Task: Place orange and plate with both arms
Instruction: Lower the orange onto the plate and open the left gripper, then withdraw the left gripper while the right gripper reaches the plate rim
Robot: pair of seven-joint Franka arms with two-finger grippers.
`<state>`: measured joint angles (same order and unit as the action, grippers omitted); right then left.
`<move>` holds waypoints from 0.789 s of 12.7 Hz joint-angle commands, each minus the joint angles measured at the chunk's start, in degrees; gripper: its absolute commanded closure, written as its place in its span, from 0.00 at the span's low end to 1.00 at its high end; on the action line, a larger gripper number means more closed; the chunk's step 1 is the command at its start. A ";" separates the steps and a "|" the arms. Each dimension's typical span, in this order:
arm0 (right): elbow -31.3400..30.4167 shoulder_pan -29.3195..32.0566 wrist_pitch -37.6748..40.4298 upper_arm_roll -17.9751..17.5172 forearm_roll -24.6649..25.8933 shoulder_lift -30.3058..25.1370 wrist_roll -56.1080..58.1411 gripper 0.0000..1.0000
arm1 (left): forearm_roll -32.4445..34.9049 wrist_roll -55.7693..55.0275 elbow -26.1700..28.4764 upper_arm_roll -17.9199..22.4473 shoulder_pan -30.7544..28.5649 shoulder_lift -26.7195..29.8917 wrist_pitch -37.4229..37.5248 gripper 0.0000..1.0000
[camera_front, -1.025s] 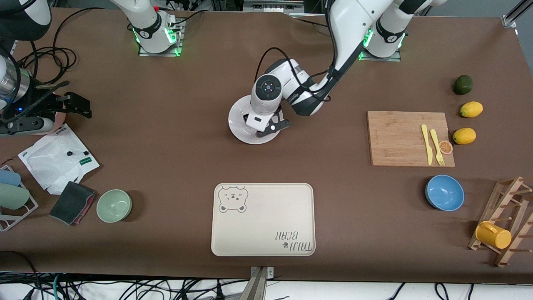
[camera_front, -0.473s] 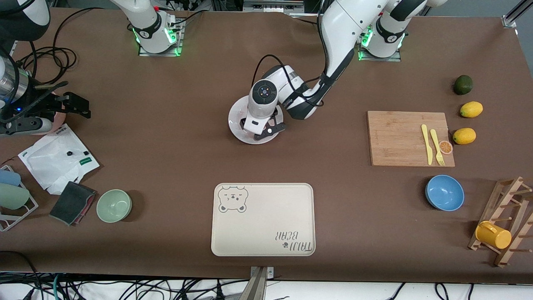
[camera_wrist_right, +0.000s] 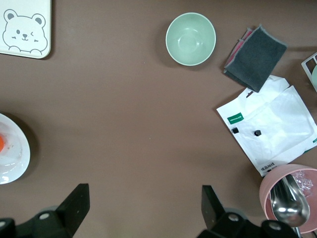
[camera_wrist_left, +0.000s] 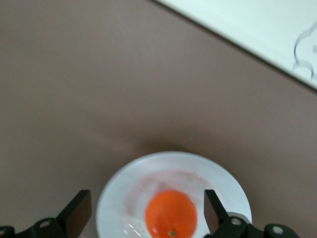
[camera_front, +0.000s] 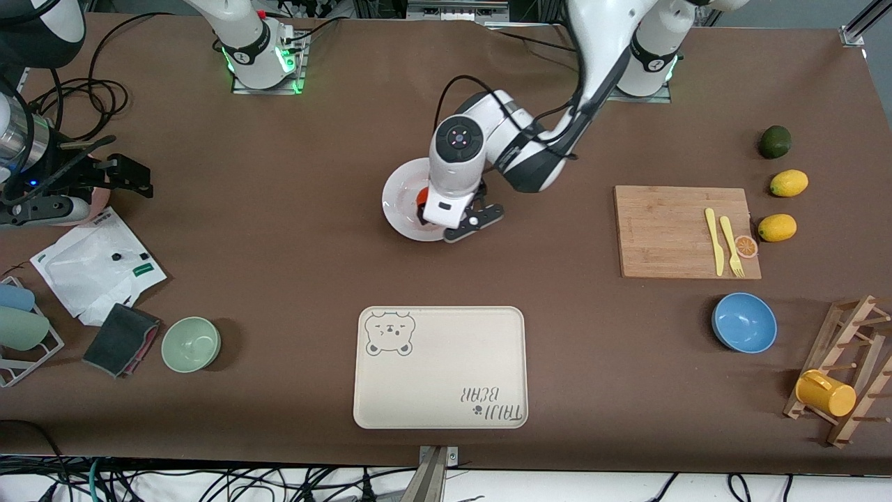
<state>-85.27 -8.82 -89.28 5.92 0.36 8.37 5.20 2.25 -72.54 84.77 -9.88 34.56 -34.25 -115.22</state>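
Note:
The white plate (camera_front: 401,202) sits mid-table, farther from the front camera than the bear tray. The orange (camera_front: 422,197) lies on it, half hidden under the left hand. In the left wrist view the orange (camera_wrist_left: 171,215) rests on the plate (camera_wrist_left: 119,198), apart from both fingers. My left gripper (camera_wrist_left: 147,215) hangs open just above it, over the plate's edge (camera_front: 456,217). At the right arm's end of the table my right gripper (camera_front: 129,178) waits, open over bare table (camera_wrist_right: 145,208). The plate's rim (camera_wrist_right: 12,158) shows there too.
The cream bear tray (camera_front: 440,367) lies near the front edge. A green bowl (camera_front: 191,344), a dark cloth (camera_wrist_right: 255,51), a white bag (camera_wrist_right: 270,126) and a pink cup with a spoon (camera_wrist_right: 290,198) are near the right gripper. A cutting board (camera_front: 683,230), lemons and a blue bowl (camera_front: 744,322) sit toward the left arm's end.
My left gripper has opened and let go of the orange, which now shows on the plate. The left hand has shifted toward the left arm's end. The right arm has not moved.

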 commanded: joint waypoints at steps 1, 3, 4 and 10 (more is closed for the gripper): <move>0.90 -0.06 0.77 -0.38 -0.09 0.51 0.51 0.00 | 1.62 11.49 1.45 0.83 -5.09 5.75 5.34 0.00; -0.42 -0.33 2.17 -1.43 -0.27 0.77 0.43 0.00 | 1.44 21.95 1.45 0.74 -10.80 9.18 9.99 0.00; -0.51 -0.33 2.27 -2.31 -0.96 1.81 0.43 0.00 | 1.44 28.97 1.36 0.74 -13.53 11.11 12.71 0.00; -8.48 -1.12 -5.34 -4.51 -12.63 4.38 0.51 0.00 | -0.22 59.17 1.19 0.74 -26.89 22.90 25.37 0.00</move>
<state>-88.11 -9.82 -89.70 2.46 -8.15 13.88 5.29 3.04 -19.09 84.45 -8.40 11.01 -14.82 -93.08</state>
